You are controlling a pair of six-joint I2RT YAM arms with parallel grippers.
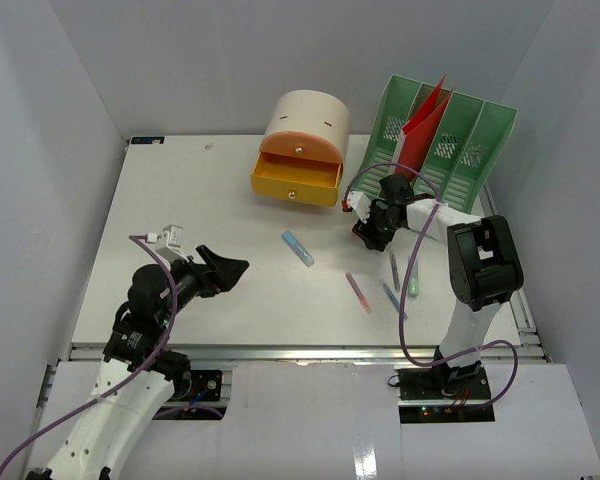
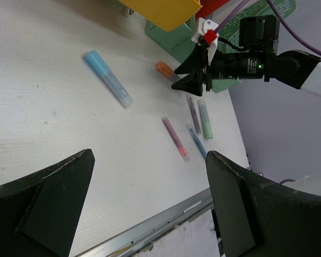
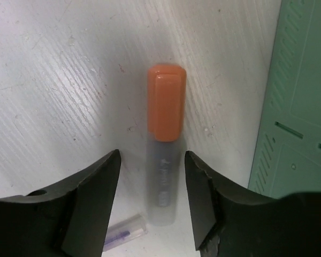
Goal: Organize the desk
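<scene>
Six pens and markers lie loose on the counter [image 1: 180,230], so from where I stand the tidying looks barely begun. A blue highlighter [image 1: 298,247] sits alone mid-counter, while a pink pen [image 1: 358,292], a thin blue pen [image 1: 394,300], a greyish pen [image 1: 393,268] and a green marker [image 1: 416,275] are bunched at the right. The sixth, an orange-capped marker [image 3: 165,123], lies just beside the green file rack [image 1: 445,130]. The right tool [image 3: 151,160] is spread open astride it, one finger on each side, not gripping. The left tool [image 1: 225,268] hovers open and empty over the near left. On the cream drawer unit [image 1: 305,120] the yellow drawer [image 1: 296,180] stands pulled out. Print on the orange-capped marker's clear barrel is too faint to read.
</scene>
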